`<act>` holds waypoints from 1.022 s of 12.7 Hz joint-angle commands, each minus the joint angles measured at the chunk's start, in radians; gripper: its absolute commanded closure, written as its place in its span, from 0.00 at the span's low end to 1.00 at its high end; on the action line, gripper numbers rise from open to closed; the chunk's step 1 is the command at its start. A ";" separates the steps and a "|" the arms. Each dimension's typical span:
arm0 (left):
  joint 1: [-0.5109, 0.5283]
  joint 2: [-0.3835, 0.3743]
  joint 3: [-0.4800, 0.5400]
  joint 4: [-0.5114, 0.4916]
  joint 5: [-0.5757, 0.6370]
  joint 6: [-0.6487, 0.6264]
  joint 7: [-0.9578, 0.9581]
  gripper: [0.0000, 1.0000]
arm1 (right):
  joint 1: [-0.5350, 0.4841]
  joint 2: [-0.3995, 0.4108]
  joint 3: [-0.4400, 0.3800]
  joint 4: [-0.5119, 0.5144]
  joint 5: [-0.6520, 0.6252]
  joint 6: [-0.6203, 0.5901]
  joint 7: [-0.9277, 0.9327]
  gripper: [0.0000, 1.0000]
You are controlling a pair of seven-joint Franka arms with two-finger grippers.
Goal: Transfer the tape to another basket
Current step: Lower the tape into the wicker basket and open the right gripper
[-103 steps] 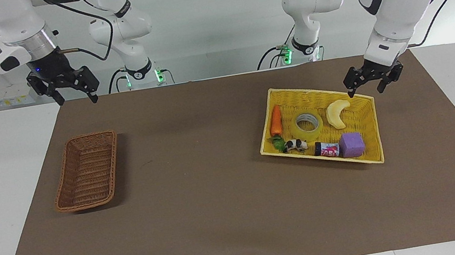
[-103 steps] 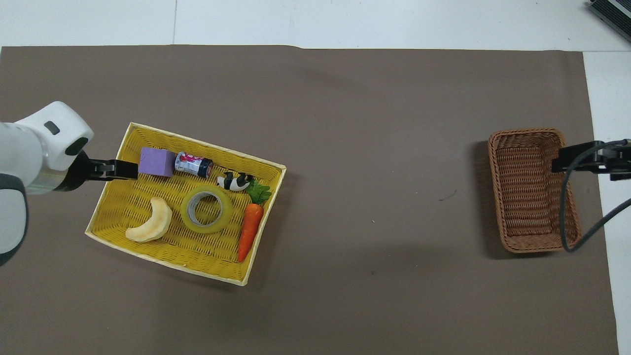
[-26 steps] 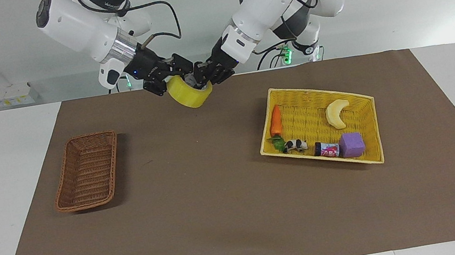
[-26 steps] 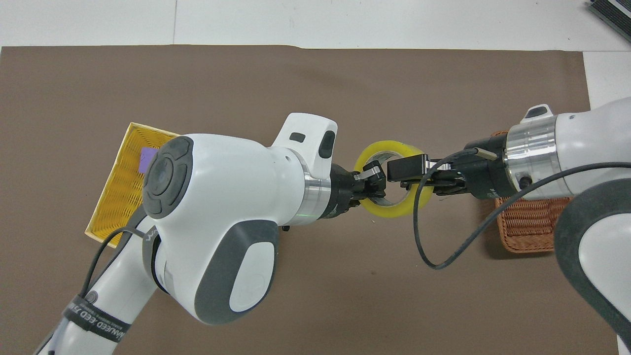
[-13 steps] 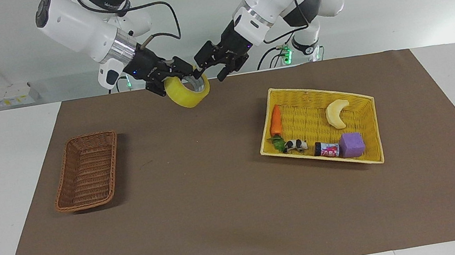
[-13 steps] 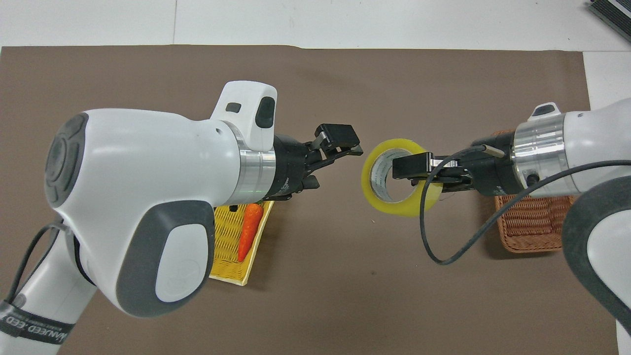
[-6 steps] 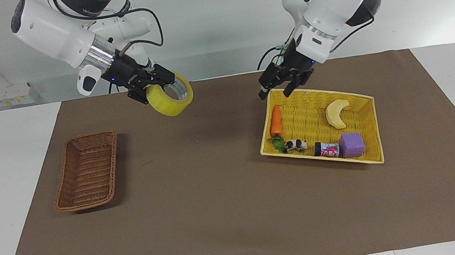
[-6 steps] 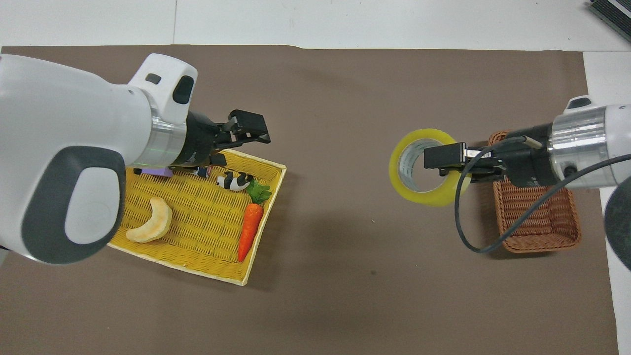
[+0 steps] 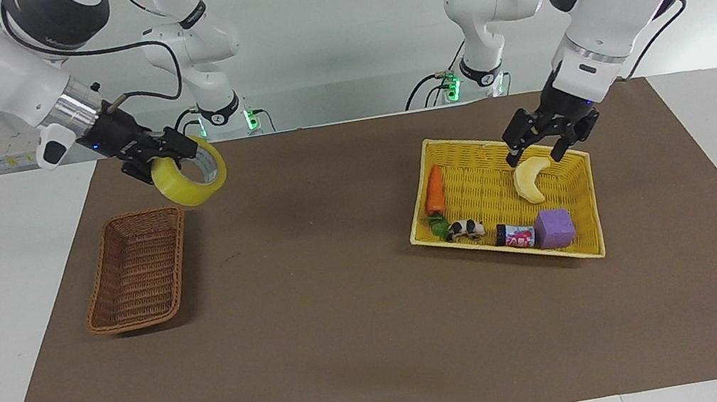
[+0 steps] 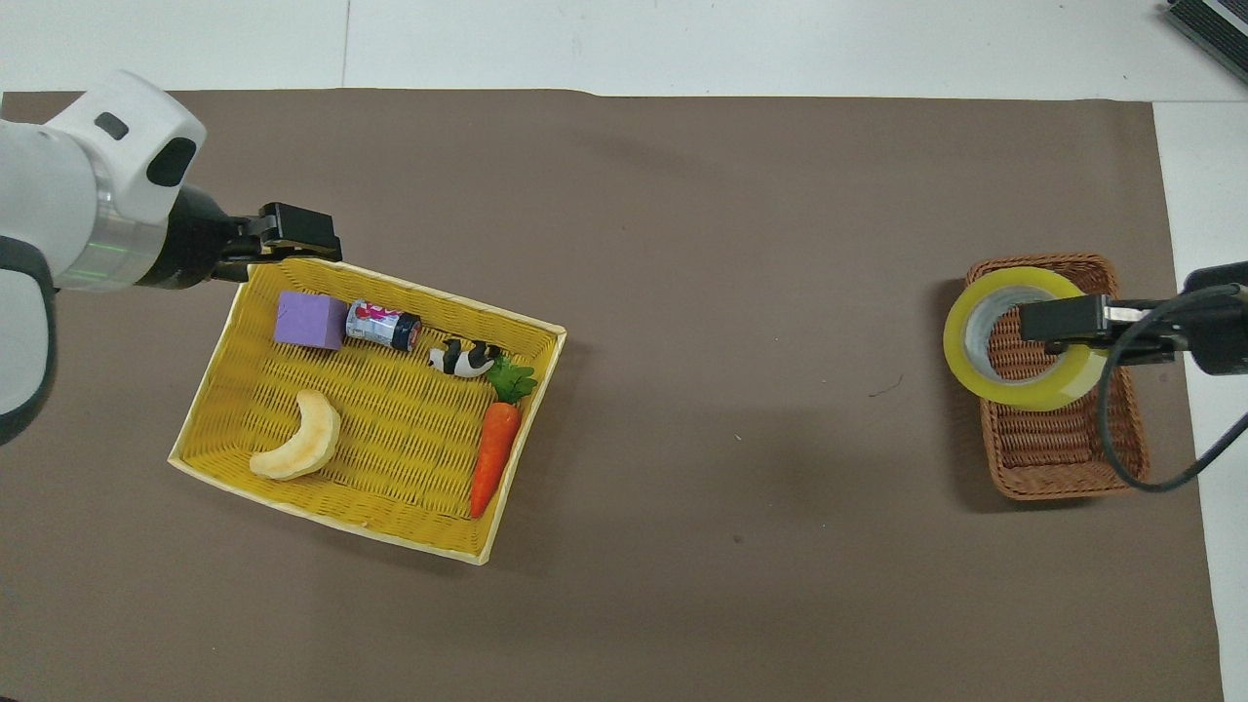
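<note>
A brown mat covers the table (image 9: 381, 341). The right tool (image 9: 169, 160) pinches the tape (image 9: 190, 172) by its wall, up in the air over the brown basket (image 9: 138, 270). The left tool (image 9: 551, 136), fingers spread and holding nothing, hangs over the yellow basket (image 9: 588, 204) near the purple block.

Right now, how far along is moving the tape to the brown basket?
Done: the tape is out of the yellow basket. In hand: the right gripper holds it in the air over the brown basket. Left: lower and release. The left gripper hangs open over the yellow basket.
</note>
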 commanded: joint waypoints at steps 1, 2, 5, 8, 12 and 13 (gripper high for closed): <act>0.081 -0.005 -0.010 0.016 0.060 -0.046 0.060 0.00 | -0.085 0.058 0.012 -0.006 -0.012 0.035 -0.027 1.00; 0.108 -0.007 -0.007 0.018 0.060 -0.049 0.066 0.00 | -0.112 0.098 0.012 -0.006 -0.009 0.054 -0.036 1.00; 0.188 -0.007 -0.006 0.018 0.060 -0.061 0.257 0.00 | -0.164 0.173 0.012 -0.011 0.005 0.121 -0.152 1.00; 0.208 -0.007 -0.001 0.016 0.067 -0.077 0.311 0.00 | -0.184 0.210 0.012 -0.043 0.009 0.133 -0.149 1.00; 0.198 -0.022 -0.006 0.042 0.128 -0.148 0.316 0.00 | -0.222 0.273 0.012 -0.077 0.017 0.184 -0.232 1.00; 0.195 -0.018 -0.004 0.068 0.140 -0.216 0.316 0.00 | -0.236 0.293 0.012 -0.079 0.022 0.186 -0.263 1.00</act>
